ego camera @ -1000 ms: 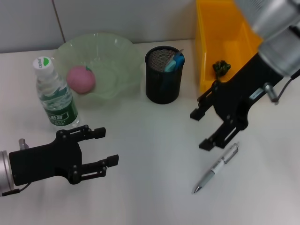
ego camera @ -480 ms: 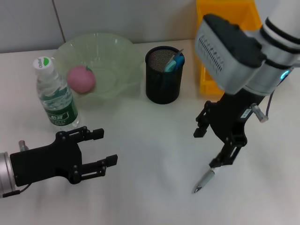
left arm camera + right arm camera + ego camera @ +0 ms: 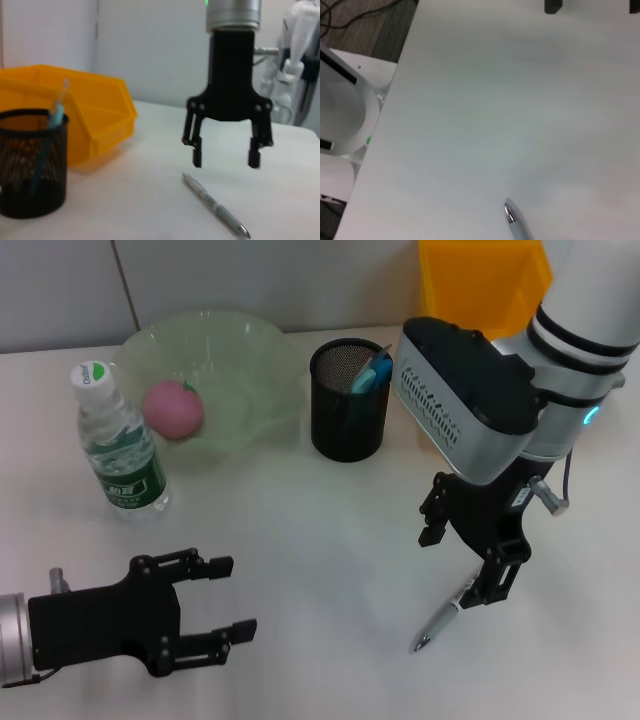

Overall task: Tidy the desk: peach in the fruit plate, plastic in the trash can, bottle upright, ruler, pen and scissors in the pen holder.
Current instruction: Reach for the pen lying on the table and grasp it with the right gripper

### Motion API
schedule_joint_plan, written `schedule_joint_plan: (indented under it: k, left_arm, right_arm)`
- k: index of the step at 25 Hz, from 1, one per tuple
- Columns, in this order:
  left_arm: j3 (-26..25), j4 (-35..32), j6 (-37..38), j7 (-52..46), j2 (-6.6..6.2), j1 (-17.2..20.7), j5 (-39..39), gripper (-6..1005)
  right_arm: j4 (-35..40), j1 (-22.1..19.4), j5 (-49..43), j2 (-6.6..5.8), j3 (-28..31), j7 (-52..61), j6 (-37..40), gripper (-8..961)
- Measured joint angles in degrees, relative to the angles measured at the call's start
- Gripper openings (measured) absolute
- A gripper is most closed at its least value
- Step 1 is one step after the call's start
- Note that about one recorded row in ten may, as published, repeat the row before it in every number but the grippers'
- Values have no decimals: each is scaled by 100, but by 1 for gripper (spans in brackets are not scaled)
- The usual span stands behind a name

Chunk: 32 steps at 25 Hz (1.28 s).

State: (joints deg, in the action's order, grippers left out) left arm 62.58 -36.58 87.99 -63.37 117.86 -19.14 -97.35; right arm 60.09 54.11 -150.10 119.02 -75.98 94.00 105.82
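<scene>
A silver pen (image 3: 440, 625) lies on the white table at the front right. My right gripper (image 3: 462, 562) hangs open just above its upper end, fingers pointing down, nothing held. The left wrist view shows that gripper (image 3: 226, 159) hanging near the pen (image 3: 215, 206) without touching it. The pen's tip (image 3: 512, 217) shows in the right wrist view. My left gripper (image 3: 238, 598) is open and empty at the front left. A pink peach (image 3: 172, 408) lies in the green fruit plate (image 3: 250, 360). The bottle (image 3: 118, 455) stands upright beside the plate. The black mesh pen holder (image 3: 348, 400) holds blue items.
A yellow bin (image 3: 480, 280) stands at the back right, behind my right arm, and also shows in the left wrist view as the bin (image 3: 95, 120) behind the pen holder (image 3: 32, 165). The table's edge (image 3: 390, 100) runs past in the right wrist view.
My right gripper has swung round and come down over the pen, fingers now pointing at the table. My left gripper has slid a little toward the front edge.
</scene>
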Motion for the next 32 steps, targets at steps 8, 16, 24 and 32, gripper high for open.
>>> schedule_joint_plan:
  k: [8, 16, 24, 32]
  left_arm:
    - [47, -365, 117, -103, 39, 68, -328, 753]
    - [36, -368, 91, -113, 51, 48, -327, 753]
    - [22, -337, 66, -114, 64, 46, -291, 753]
    - [26, -294, 53, -114, 80, 42, -270, 753]
  right_arm:
    - [-17, -63, -5, 15, -464, -14, -232, 784]
    - [7, -136, -17, 21, -1017, -24, -375, 784]
    - [63, -138, -48, 20, -1354, -167, -431, 784]
    - [75, -195, -12, 43, -1622, -307, -558, 784]
